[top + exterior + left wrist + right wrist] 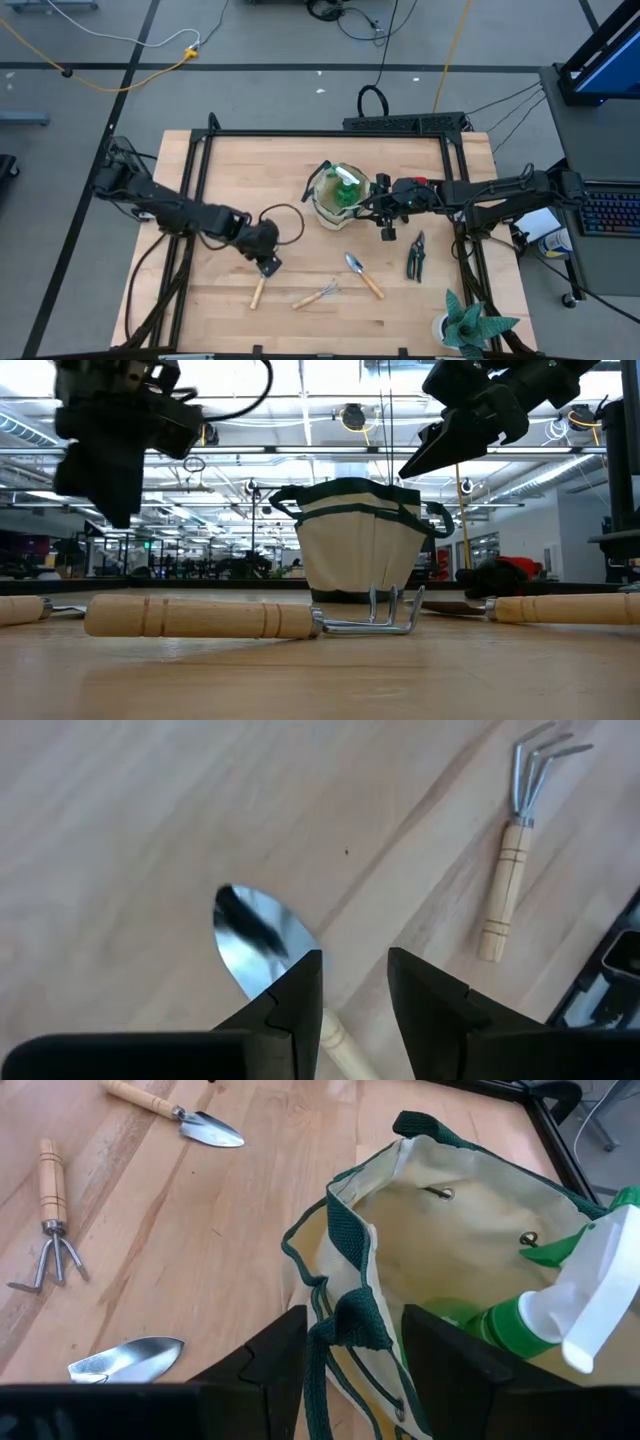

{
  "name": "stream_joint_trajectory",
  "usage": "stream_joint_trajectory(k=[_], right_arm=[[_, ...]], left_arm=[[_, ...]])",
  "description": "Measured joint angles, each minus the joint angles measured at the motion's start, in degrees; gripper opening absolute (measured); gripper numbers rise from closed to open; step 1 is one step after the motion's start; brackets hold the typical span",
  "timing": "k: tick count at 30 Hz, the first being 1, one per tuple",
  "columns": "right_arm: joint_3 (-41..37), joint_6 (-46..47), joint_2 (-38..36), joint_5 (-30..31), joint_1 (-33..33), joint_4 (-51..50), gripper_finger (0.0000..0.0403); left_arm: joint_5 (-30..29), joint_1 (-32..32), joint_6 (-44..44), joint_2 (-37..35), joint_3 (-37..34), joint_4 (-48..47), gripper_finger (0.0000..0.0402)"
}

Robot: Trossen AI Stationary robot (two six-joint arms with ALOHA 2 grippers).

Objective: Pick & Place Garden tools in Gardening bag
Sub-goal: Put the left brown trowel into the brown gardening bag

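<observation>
Two grippers work: the left gripper (355,995), released, hovers over a trowel (255,935) left of the gardening bag (338,198), likely lining up a grasp; the right gripper (350,1355), released, straddles the bag's rim, spray bottle (560,1305) inside.

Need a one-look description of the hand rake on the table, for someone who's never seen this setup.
Start at the gardening bag in the middle of the table. Between it and the near edge lie three wooden-handled tools; the hand rake is the middle one. It alone ends in bent metal prongs, while both neighbours have spoon-shaped blades.
</observation>
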Motion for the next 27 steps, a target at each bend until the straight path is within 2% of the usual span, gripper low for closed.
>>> stream_joint_trajectory(k=[10,19,27], right_arm=[[0.0,-0.4,0.0,0.0,0.0,0.0,0.0155],[0.0,-0.6,0.0,0.0,0.0,0.0,0.0155],[0.0,-0.5,0.0,0.0,0.0,0.0,0.0155]], left_arm=[[-10.1,-11.0,-17.3,2.0,0.0,0.1,0.0117],[-9.7,-17.6,-30.8,9.3,0.0,0.3,0.0117],[-9.9,-18.5,-32.3,14.5,0.0,5.9,0.0117]])
